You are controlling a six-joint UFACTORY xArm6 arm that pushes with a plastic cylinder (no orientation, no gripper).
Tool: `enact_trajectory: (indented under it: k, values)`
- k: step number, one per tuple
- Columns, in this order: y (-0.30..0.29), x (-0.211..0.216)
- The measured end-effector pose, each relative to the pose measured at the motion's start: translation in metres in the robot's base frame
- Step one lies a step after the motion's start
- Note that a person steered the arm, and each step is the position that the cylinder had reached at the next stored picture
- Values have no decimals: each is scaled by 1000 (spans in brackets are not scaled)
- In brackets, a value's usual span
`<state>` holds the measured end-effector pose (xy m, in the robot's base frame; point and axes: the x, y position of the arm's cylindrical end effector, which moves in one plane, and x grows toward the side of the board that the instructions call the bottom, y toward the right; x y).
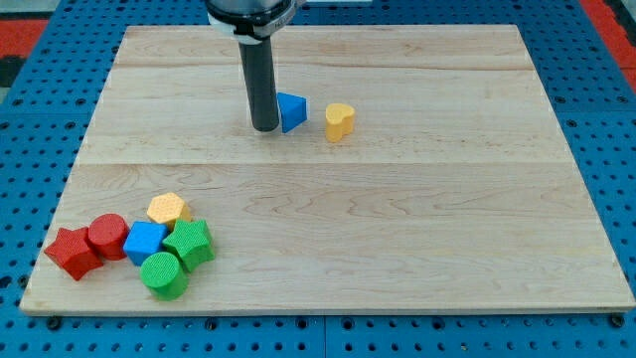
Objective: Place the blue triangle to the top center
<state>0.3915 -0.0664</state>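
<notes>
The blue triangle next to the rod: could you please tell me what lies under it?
Only the bare wooden board shows around the blue triangle. My tip covers its left edge, so that part stays hidden.

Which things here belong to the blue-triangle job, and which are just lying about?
In the job:
blue triangle, upper middle of the board
my tip, touching its left side

Lying about:
yellow heart, right of the triangle
bottom-left cluster: red star, red cylinder, blue cube, yellow hexagon, green star, green cylinder

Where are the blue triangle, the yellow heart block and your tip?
blue triangle (pixel 292 111), camera view, its front face.
yellow heart block (pixel 339 120), camera view, its side.
my tip (pixel 264 128), camera view, rod's lower end.
</notes>
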Motion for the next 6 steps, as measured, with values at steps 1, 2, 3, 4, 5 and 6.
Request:
enact_trajectory:
  k: [1,2,3,4,5,6]
  values:
    - [2,3]
    - [6,3]
    - [29,3]
    - [29,3]
    - [29,3]
    - [30,-6]
